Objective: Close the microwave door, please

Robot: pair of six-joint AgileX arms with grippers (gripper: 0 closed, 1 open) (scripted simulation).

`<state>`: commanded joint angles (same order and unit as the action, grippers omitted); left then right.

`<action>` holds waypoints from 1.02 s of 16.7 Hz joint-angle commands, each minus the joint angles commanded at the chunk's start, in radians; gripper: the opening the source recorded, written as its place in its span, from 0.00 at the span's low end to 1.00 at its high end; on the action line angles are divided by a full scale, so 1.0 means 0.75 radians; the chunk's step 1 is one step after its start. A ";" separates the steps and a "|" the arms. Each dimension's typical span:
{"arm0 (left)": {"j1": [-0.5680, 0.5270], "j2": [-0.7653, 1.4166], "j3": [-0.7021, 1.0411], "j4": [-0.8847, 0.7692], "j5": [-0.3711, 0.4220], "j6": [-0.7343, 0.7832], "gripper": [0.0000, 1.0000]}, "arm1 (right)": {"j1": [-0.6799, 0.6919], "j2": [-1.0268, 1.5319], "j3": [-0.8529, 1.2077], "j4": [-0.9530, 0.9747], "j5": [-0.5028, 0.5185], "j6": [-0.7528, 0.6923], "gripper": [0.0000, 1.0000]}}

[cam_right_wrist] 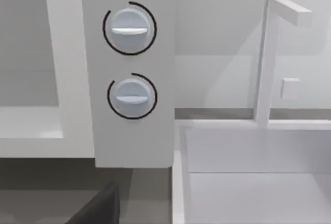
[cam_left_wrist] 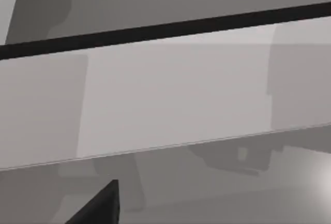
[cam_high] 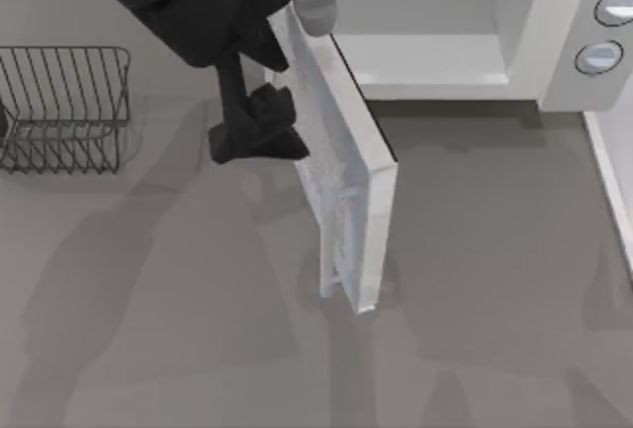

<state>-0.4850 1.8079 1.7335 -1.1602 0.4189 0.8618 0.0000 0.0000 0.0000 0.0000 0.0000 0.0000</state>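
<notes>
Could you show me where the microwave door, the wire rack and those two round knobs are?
microwave door [cam_high: 331, 166]: top view, its window panel.
wire rack [cam_high: 64, 107]: top view, its wire rim.
upper knob [cam_right_wrist: 129, 29]: right wrist view, its face.
lower knob [cam_right_wrist: 131, 96]: right wrist view, its face.

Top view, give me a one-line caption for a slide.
Left gripper beside the outer face of the half-open microwave door, the microwave cavity exposed behind, a wire rack at left.

Grey table [cam_high: 178, 349], wire rack [cam_high: 64, 107], white sink [cam_right_wrist: 248, 182]
</notes>
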 joint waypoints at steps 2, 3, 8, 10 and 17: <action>0.000 0.000 0.000 0.000 0.000 0.000 1.00 | 0.000 0.000 0.000 0.000 0.000 0.000 1.00; 0.000 0.000 0.000 0.000 0.000 0.000 1.00 | 0.000 0.000 0.000 0.000 0.000 0.000 1.00; 0.000 0.000 0.000 0.000 0.000 0.000 0.62 | 0.000 0.000 0.000 0.000 0.000 0.000 1.00; 0.000 0.000 0.000 0.000 0.000 0.000 0.47 | 0.000 0.000 0.000 0.000 0.000 0.000 1.00; 0.000 0.000 0.000 0.000 0.000 0.000 0.00 | 0.000 0.000 0.000 0.000 0.000 0.000 1.00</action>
<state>-0.4850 1.8079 1.7335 -1.1602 0.4189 0.8618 0.0000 0.0000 0.0000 0.0000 0.0000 0.0000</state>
